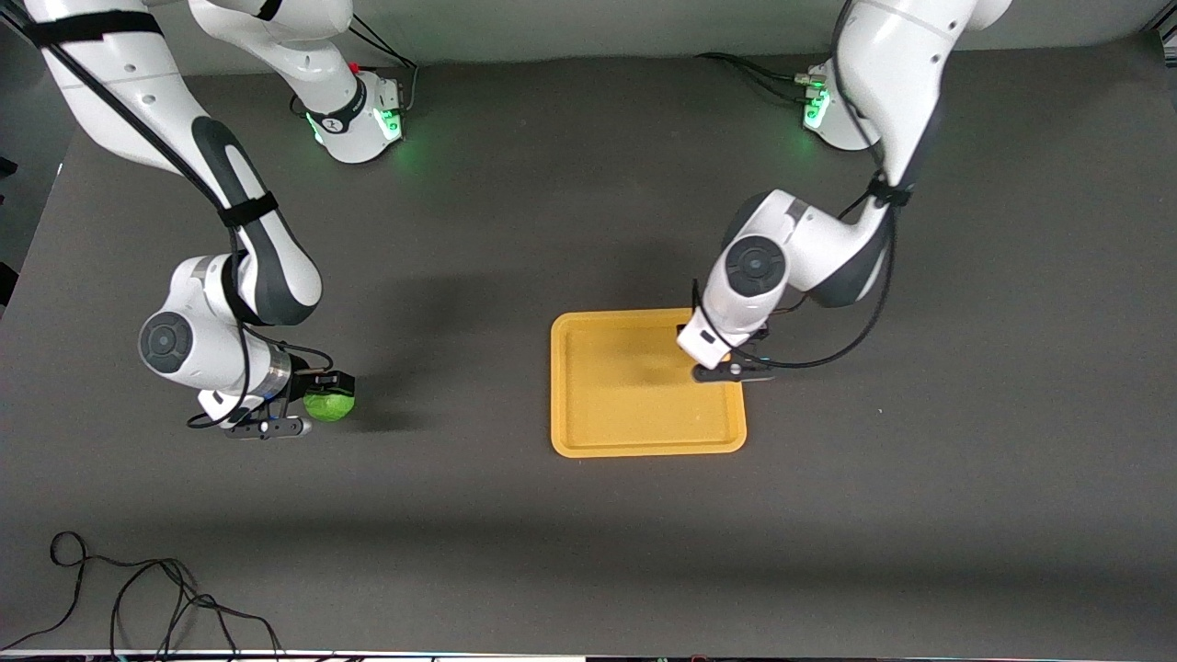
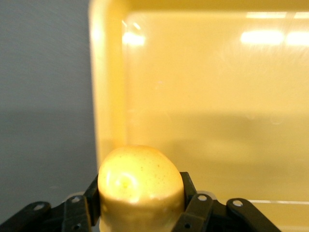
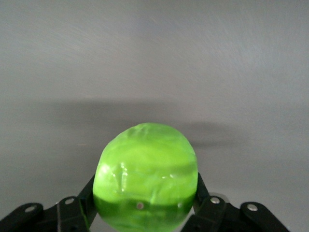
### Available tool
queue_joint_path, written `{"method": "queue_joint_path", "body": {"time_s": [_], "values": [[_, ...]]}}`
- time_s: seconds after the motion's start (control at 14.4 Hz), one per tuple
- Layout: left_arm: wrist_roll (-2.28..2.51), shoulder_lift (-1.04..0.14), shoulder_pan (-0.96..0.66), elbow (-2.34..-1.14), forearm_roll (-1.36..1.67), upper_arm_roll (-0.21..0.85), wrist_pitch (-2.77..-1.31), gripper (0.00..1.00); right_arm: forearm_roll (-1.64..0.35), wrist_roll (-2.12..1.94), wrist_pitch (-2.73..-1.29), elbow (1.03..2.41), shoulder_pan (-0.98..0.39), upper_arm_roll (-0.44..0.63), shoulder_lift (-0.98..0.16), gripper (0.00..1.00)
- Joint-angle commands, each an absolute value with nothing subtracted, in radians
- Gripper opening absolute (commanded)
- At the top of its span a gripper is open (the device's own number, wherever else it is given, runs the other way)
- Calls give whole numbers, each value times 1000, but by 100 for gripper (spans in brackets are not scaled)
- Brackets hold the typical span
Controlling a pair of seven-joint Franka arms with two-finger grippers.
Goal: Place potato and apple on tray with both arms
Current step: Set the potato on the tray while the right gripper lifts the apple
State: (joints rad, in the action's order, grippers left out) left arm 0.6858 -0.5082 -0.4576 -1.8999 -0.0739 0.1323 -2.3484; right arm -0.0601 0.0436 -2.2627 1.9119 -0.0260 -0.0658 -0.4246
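Left wrist view only: held potato (image 2: 140,181).

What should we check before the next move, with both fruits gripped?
1. Left end effector shut on potato: ok.
2. Potato over tray, at the corner toward the left arm's end: ok.
3. Right end effector shut on apple: ok.
4. Apple lifted off the table: ok.
5. Tray floor bare for both fruits: ok.

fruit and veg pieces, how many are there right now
2. The apple is in the right gripper at the right arm's end of the table; the potato is in the left gripper over the tray.
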Motion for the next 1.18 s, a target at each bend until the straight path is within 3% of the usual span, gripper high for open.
{"method": "queue_joint_path", "body": {"time_s": [0.0,0.14,0.28,0.42,0.56,0.91,1.11], "values": [[753,-549,-474,-1871,-124,110,-2400,47,-71,188,-2148,1791,-116,-63,-406,35],[756,-563,-474,-1871,-124,109,-2425,52,-75,308,-2148,1734,-193,-64,-416,35],[756,-569,-472,-1871,-124,107,-2430,64,-75,430,-2148,1656,-260,-64,-468,35],[756,-575,-472,-1870,-124,106,-2431,92,-75,532,-2148,1562,-328,-64,-532,35],[756,-575,-471,-1871,-126,104,-2430,100,-75,603,-2148,1482,-348,-64,-587,35],[755,-506,-443,-1871,-124,101,-2401,100,-78,724,-2148,1359,-422,-67,-679,35],[694,-410,-358,-1858,-120,106,-2292,100,-90,735,-2148,1278,-487,-78,-751,34]]}}
